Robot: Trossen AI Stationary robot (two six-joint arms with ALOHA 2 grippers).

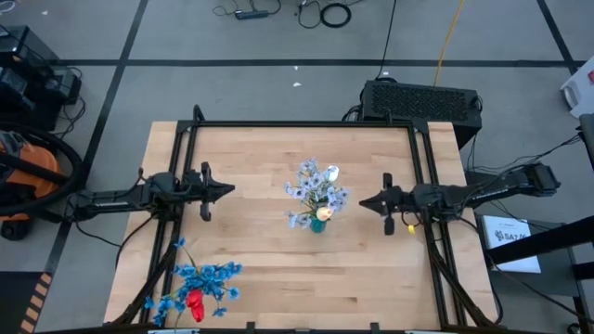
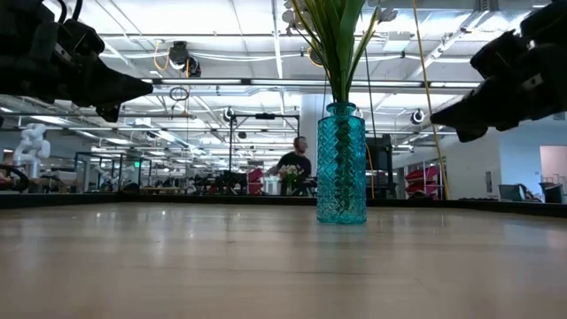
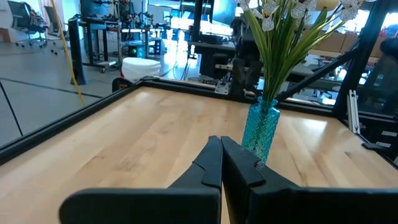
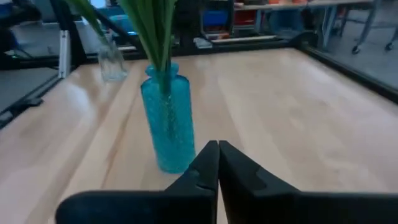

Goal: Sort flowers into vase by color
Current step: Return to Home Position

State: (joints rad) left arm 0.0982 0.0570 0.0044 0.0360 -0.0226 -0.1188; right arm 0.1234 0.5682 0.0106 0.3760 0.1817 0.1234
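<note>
Pale sprays in teal vase; blue sprays apart.

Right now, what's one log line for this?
left tool shut, raised left | right tool shut, raised right | pale flowers in blue vase, centre | blue sprays, left corner

Bench: pale wood in jointed strips, smooth, satin finish with a soft sheen at low angle. Frame rail around it: black metal, matt. Teal vase: translucent glass, glossy, surface pressed in a diamond relief. Clear vase: plain transparent glass, smooth. Stems in the teal vase: green, plastic-looking, slight gloss. Pale sprays: matt, cloth-like. Left pincer and right pincer: dark, matt, plastic-looking, smooth faces.
</note>
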